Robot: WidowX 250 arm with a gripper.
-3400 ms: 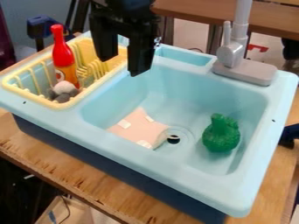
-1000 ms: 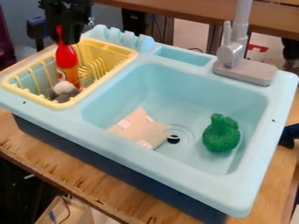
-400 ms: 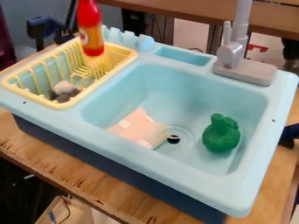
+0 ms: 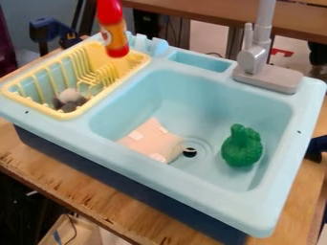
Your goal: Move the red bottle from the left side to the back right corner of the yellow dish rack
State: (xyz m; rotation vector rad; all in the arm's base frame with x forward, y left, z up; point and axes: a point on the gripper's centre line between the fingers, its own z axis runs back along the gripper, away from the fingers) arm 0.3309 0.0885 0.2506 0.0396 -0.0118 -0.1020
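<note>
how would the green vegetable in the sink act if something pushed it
The green vegetable would probably rock or roll a little, since its body is rounded, though the knob on top might stop it rolling far. It may slide too, as the sink looks smooth. Its lumpy, molded-looking surface suggests it is fairly stiff.

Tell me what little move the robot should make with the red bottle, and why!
Maybe slide the red bottle sideways toward the blue basin, held high. It hangs over the yellow rack, whose rim lies between bottle and basin, so lowering first might bump it.
</note>
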